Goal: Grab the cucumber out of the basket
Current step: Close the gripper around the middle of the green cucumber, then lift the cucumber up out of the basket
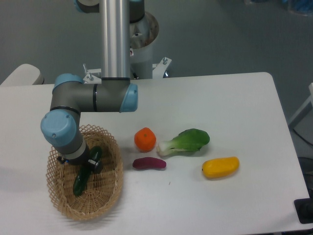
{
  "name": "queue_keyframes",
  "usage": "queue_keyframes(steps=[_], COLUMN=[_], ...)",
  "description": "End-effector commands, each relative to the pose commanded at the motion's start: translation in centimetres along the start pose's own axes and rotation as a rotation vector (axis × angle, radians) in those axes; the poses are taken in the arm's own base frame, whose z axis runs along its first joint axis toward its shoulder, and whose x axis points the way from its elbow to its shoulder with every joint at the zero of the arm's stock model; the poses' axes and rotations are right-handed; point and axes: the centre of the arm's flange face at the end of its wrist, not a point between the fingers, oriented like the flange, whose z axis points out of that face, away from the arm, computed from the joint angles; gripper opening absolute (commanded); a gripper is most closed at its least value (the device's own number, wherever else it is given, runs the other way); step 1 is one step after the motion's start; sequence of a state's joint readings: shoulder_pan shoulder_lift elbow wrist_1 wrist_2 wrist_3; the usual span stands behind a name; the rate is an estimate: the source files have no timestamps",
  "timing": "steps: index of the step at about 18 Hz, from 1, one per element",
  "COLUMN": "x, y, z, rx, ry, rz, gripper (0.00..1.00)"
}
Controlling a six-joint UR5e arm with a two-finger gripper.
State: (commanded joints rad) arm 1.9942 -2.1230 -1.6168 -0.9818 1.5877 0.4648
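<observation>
The cucumber [81, 177] lay inside the basket [62, 205], which stood on the left front part of the white worktop [220, 103]. The cucumber was dark green and glossy, and it pointed from the basket's middle down toward the front left. Its upper end was visible just to the right of the arm's wrist.

The pincer [87, 163] was low over the basket, just over the middle of the cucumber. The grey and blue wrist covered most of it, so I cannot tell if its fingers were open or closed, or if they touched the cucumber.

To the right of the basket, on the bare worktop, there were four other things: an orange [145, 139], a small purple vegetable [149, 163] just below it, a green bok choy [186, 141] with a white stalk, and a yellow vegetable [220, 167] further to the right.
</observation>
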Motion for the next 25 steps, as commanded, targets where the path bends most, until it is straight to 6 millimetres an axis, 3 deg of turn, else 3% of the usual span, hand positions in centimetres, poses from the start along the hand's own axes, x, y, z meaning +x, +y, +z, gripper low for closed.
queue_keyframes(steps=[3, 11, 16, 20, 25], x=[0.0, -0.4, -1.7, -4.5, -11.5], y=[-0.1, -0.5, -1.6, -2.4, -1.1], z=[-0.3, -1.8, -8.2, -13.1, -16.8], rx=[0.005, 0.029, 0.116, 0.173, 0.215], ry=[-0.003, -0.015, -0.069, -0.115, -0.168], rz=[0.003, 0.009, 0.128, 0.143, 0.182], gripper=[0.26, 0.25, 0.25, 0.25, 0.25])
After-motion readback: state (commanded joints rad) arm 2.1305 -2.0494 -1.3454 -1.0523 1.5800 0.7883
